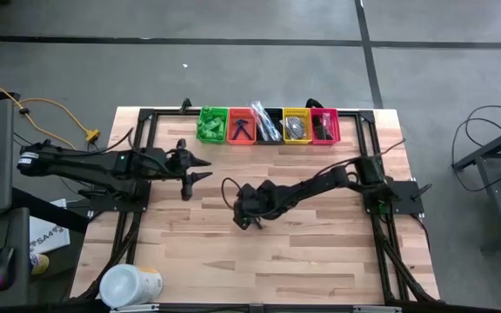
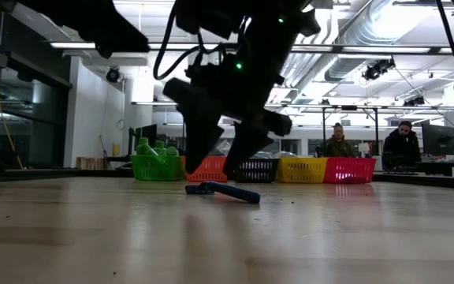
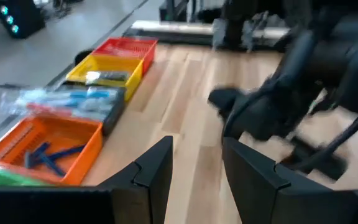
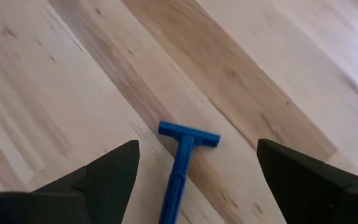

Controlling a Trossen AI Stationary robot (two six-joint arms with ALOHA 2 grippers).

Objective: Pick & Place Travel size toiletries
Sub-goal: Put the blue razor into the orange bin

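A blue razor [image 4: 180, 162] lies flat on the wooden table, its head toward the left side; the low view shows the razor [image 2: 223, 191] under the arm. My right gripper [image 4: 197, 152] is open and hovers just above it, one finger on either side of the handle, touching nothing; from above it sits mid-table [image 1: 249, 219] and hides the razor. My left gripper [image 1: 202, 169] is open, empty and off the table left of centre, pointing right; its wrist view [image 3: 197, 146] faces the right arm.
A row of bins stands at the far edge: green [image 1: 212, 125] with green bottles, orange [image 1: 241, 127] with blue razors, black [image 1: 268, 127] with toothbrushes, yellow [image 1: 297, 126], red [image 1: 324, 125]. A white tub [image 1: 129, 285] stands at the near left corner. Two people [image 2: 337, 146] sit beyond the table.
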